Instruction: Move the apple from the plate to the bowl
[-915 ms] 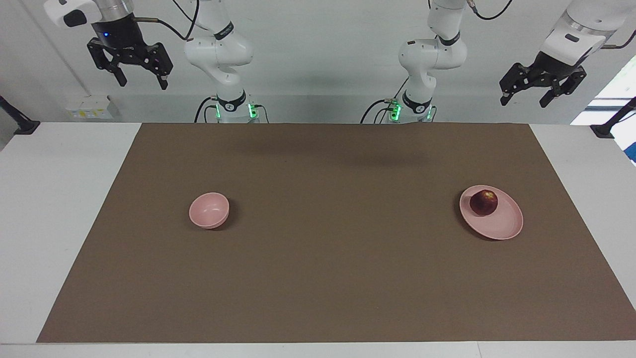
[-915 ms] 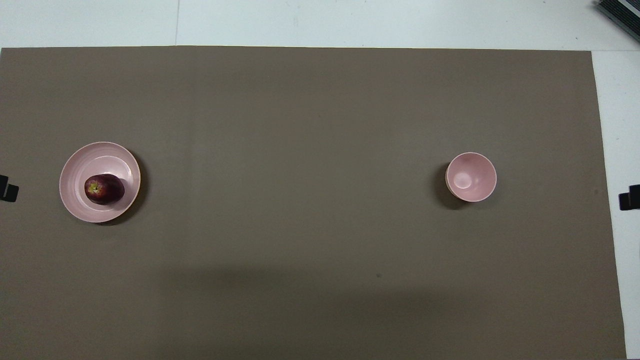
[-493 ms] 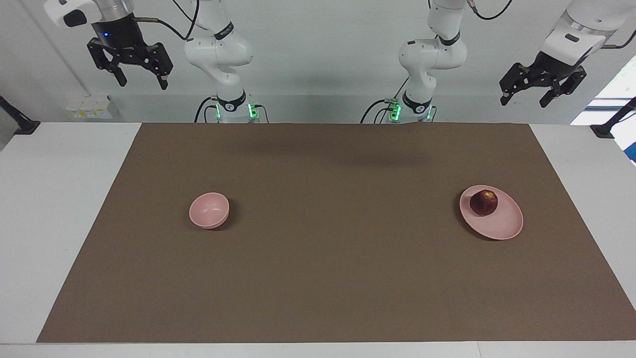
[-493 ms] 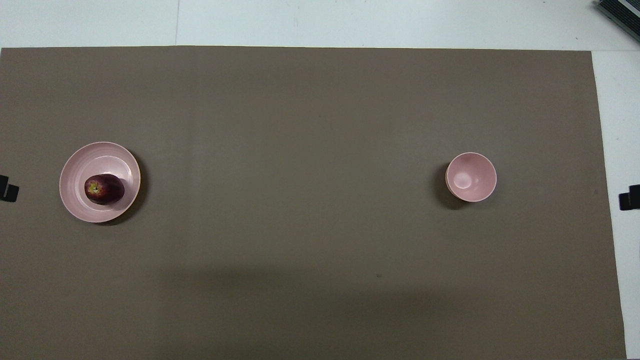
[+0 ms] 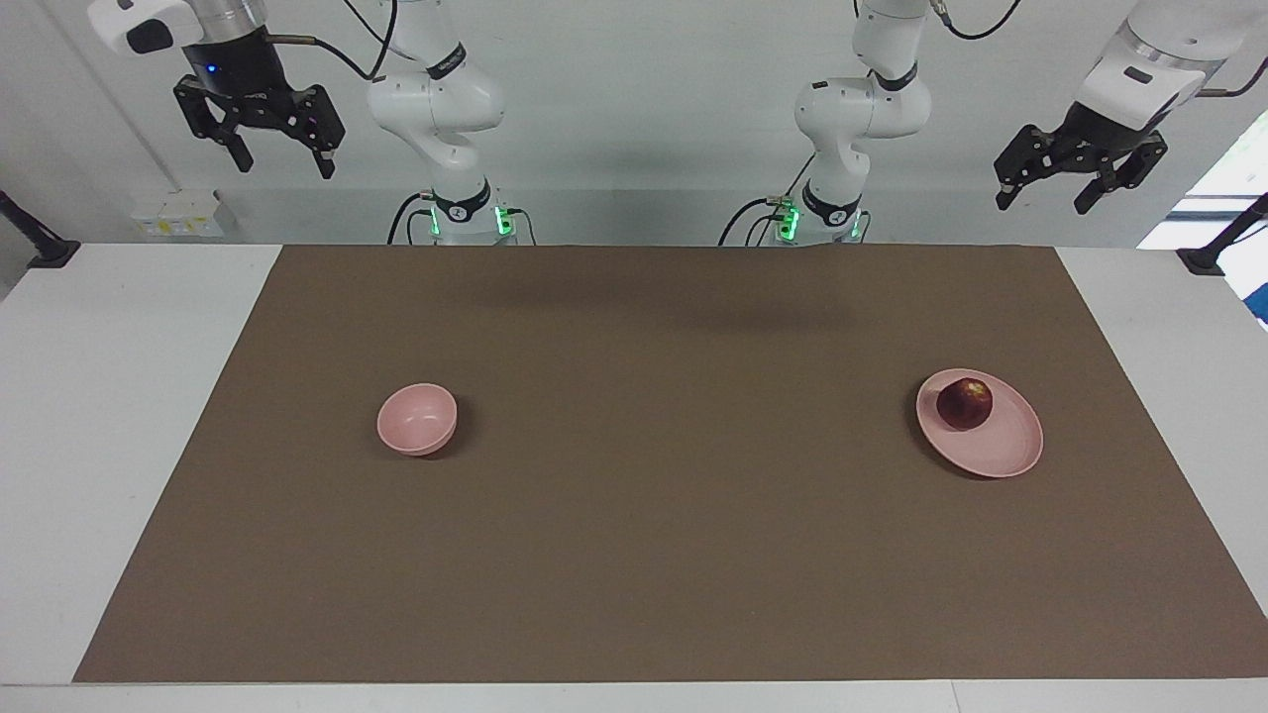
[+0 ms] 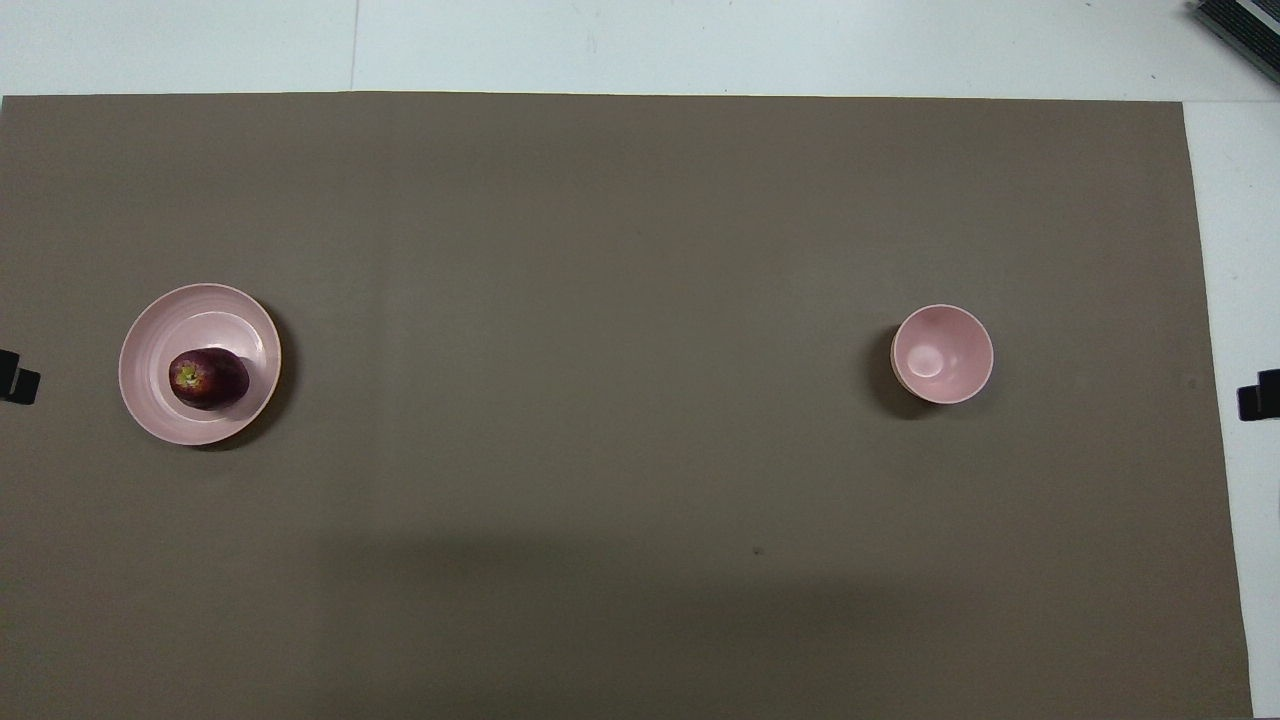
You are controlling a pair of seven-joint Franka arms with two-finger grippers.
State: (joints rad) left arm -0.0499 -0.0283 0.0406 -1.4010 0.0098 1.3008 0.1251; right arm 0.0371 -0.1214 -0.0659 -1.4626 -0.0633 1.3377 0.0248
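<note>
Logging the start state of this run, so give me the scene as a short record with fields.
apple: on the plate, off its centre, toward the robots
plate: on the brown mat, toward the left arm's end
bowl: empty, upright, on the mat toward the right arm's end
left gripper: raised, open, holding nothing
right gripper: raised, open, holding nothing
task progress: apple not yet picked up

The apple (image 5: 965, 403) sits on the plate (image 5: 1001, 451), at the side of it nearer the robots. The plate lies on the mat (image 5: 674, 555) toward the left arm's end of the bench (image 5: 89, 396); the bowl (image 5: 417, 419) lies well apart, toward the right arm's end.
</note>
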